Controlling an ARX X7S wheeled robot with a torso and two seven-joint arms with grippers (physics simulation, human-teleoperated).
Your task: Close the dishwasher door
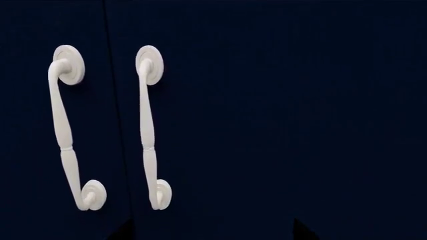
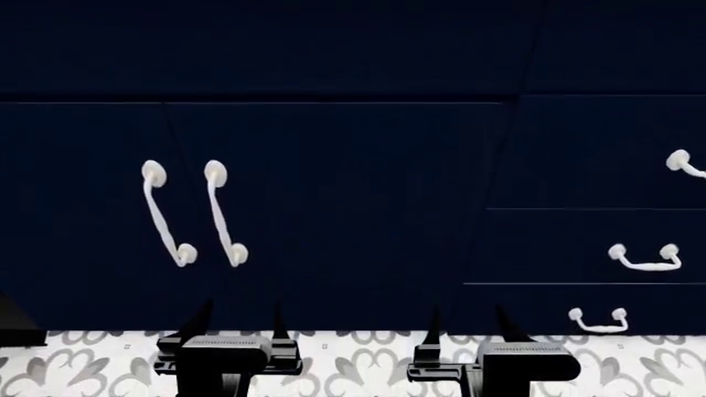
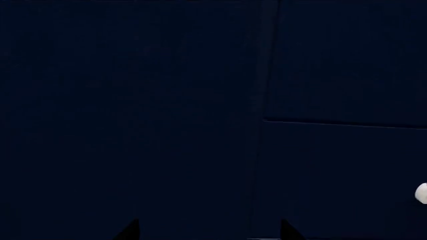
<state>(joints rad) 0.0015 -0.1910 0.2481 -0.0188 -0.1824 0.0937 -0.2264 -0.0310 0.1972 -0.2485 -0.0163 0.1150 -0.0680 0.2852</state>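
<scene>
Head view: my left fingers point(image 2: 234, 318) and right fingers point(image 2: 465, 318) both spread wide, holding nothing. Navy cabinet doors point(image 2: 331, 207) ahead; dishwasher door not visible.

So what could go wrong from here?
No black dishwasher door panel is in clear view, so it may search the wrong spot. The open left hand and right hand sit close to the navy blue cabinet doors; moving forward could bump them or snag the white twisted handles.

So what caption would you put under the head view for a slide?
Both grippers, left and right, face navy cabinet doors with white handles; drawers sit right; no dishwasher door in sight.
</scene>
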